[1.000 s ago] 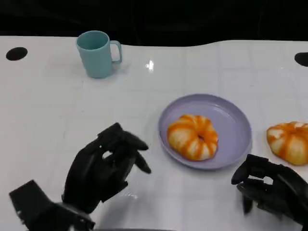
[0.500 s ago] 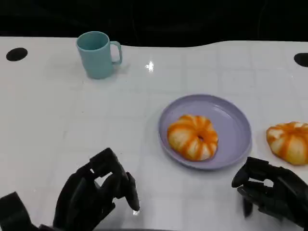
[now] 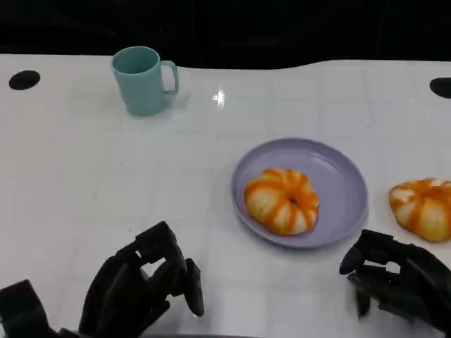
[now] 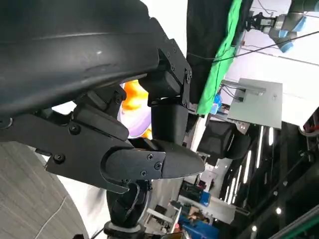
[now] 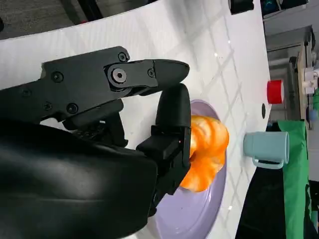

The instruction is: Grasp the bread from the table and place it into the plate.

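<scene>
An orange-striped round bread point(image 3: 282, 201) lies on the lilac plate point(image 3: 345, 176) at the middle right of the table. A second bread of the same kind point(image 3: 421, 208) lies on the bare table to the plate's right. My left hand point(image 3: 144, 285) hangs low at the near edge, well left of the plate, fingers loosely bent and holding nothing. My right hand point(image 3: 394, 282) is near the front edge just below the plate and the second bread, and it too holds nothing. The right wrist view has that hand point(image 5: 124, 99) before the plated bread point(image 5: 209, 149). The left wrist view has the left hand point(image 4: 124, 149).
A teal cup point(image 3: 143, 79) stands at the back left, far from both hands. Black round holes mark the table at the far left point(image 3: 24, 79) and far right point(image 3: 442, 86). White tabletop spreads between my left hand and the plate.
My left hand has pulled back from beside the plate toward the near edge, its fingers bending downward. The right hand, plate and both breads have stayed put.
</scene>
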